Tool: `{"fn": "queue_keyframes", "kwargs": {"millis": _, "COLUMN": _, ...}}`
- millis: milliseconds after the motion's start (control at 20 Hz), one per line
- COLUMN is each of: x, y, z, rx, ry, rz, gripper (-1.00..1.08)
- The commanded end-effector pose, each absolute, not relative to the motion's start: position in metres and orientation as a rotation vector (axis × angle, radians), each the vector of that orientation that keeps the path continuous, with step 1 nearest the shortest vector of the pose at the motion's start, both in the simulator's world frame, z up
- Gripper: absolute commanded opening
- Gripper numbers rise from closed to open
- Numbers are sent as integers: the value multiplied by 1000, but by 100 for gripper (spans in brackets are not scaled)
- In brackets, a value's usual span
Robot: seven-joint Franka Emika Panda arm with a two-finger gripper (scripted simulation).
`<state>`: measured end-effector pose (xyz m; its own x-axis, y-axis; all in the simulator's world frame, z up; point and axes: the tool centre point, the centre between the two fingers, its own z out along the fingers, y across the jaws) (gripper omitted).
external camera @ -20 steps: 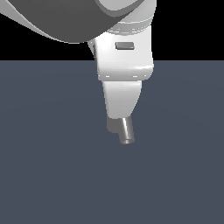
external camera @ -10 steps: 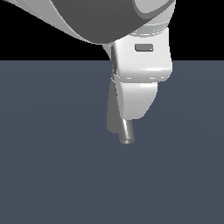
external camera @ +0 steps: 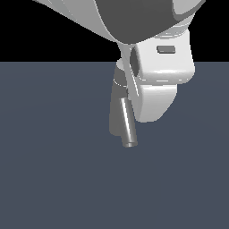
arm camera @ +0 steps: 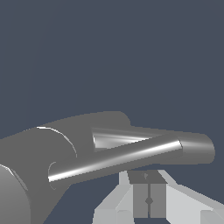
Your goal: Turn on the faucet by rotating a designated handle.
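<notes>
Faucet (external camera: pixel 117 112) stands on the grey floor (external camera: pixel 49 170) near the middle of the exterior view, its slanted spout (external camera: pixel 128 123) pointing down toward the camera. Most of the column's right side is covered by the white robot wrist (external camera: pixel 156 76). From the wrist camera, the thin handle (arm camera: pixel 114 160) crosses in front of the thicker spout, just beyond the gripper (arm camera: pixel 148 200). The gripper's fingertips show at the bottom; they meet in the middle, so the gripper is shut.

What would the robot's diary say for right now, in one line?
stage: at the handle | gripper: shut, holding nothing | handle: close by gripper, contact unclear | faucet: upright, partly behind arm
</notes>
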<state>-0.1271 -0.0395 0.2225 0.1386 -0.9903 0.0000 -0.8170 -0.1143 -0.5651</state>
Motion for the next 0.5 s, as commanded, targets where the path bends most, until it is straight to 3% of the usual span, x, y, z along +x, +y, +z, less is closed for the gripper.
{"fn": "queue_keyframes", "kwargs": {"millis": 0, "x": -129, "y": -60, "z": 219, "rx": -1966, "ry": 1773, "rz": -542, "gripper": -100}}
{"fn": "queue_keyframes", "kwargs": {"millis": 150, "x": -129, "y": -66, "z": 218, "rx": -1965, "ry": 1774, "rz": -542, "gripper": -100}}
{"fn": "queue_keyframes", "kwargs": {"millis": 200, "x": -126, "y": -49, "z": 222, "rx": -1990, "ry": 1730, "rz": -536, "gripper": -100}}
{"fn": "queue_keyframes", "kwargs": {"millis": 450, "x": -116, "y": -66, "z": 228, "rx": -1984, "ry": 1741, "rz": -538, "gripper": -100}}
